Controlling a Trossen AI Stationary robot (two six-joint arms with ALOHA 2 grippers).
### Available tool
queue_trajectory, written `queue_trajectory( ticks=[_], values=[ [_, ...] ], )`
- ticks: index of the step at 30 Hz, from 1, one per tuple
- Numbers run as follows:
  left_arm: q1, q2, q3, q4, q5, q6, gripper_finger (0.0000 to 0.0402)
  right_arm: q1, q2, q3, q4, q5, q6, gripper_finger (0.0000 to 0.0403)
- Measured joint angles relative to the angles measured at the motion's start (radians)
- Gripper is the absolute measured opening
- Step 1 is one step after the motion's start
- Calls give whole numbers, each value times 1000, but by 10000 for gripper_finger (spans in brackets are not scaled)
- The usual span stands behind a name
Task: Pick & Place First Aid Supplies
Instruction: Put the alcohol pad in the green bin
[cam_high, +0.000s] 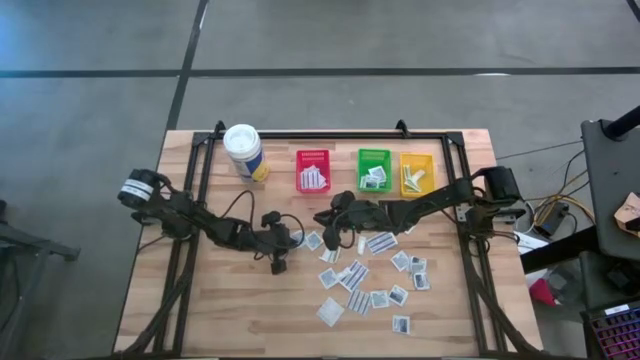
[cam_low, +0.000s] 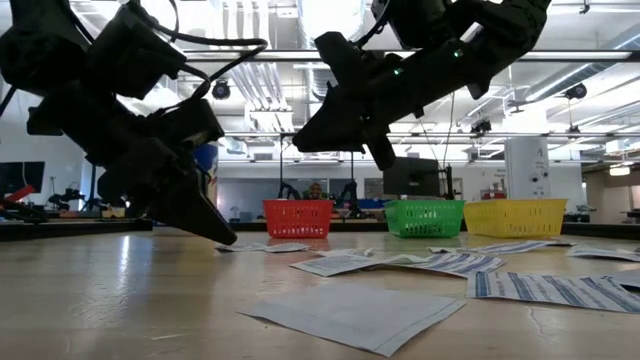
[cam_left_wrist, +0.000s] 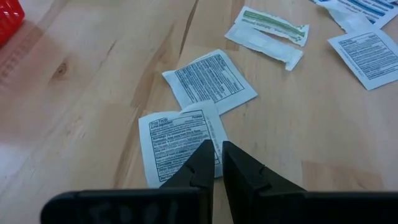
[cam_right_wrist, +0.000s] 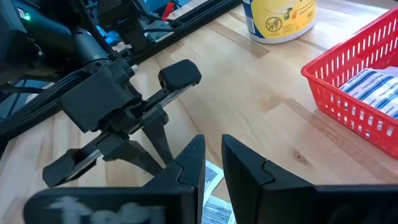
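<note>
Two dark arms are reaching over the wooden table (cam_high: 200, 310) toward its middle. The left gripper (cam_high: 279, 262) is hanging just above the wood, its two fingers nearly together with only a thin slit between them and nothing clamped; seen from its wrist, the tips are pointing at one printed white packet (cam_left_wrist: 180, 146) that overlaps a second packet (cam_left_wrist: 208, 81). The right gripper (cam_high: 322, 215) is hovering higher, near the red bin (cam_high: 313, 170), its fingers also standing close with a narrow gap and holding nothing.

The loose packets (cam_high: 365, 275) are lying flat on the table, scattered to the right of centre in front of the bins; roughly fifteen are showing from above, though overlaps are making an exact count uncertain. Three bins are sitting in a row along the far edge: the red one, a green bin (cam_high: 374, 170) and a yellow bin (cam_high: 416, 173), each already containing some packets. One white canister (cam_high: 245, 152) with a yellow label is standing left of the red bin.
</note>
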Motion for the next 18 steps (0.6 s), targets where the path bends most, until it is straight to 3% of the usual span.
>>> queue_trajectory(
  ticks=[9,18],
  values=[
    [-1,37,3,-1,13,-11,30,0,0,0,0,2,18,52],
    [1,62,4,3,11,90,30,1,0,-1,-80,-4,62,66]
  ],
)
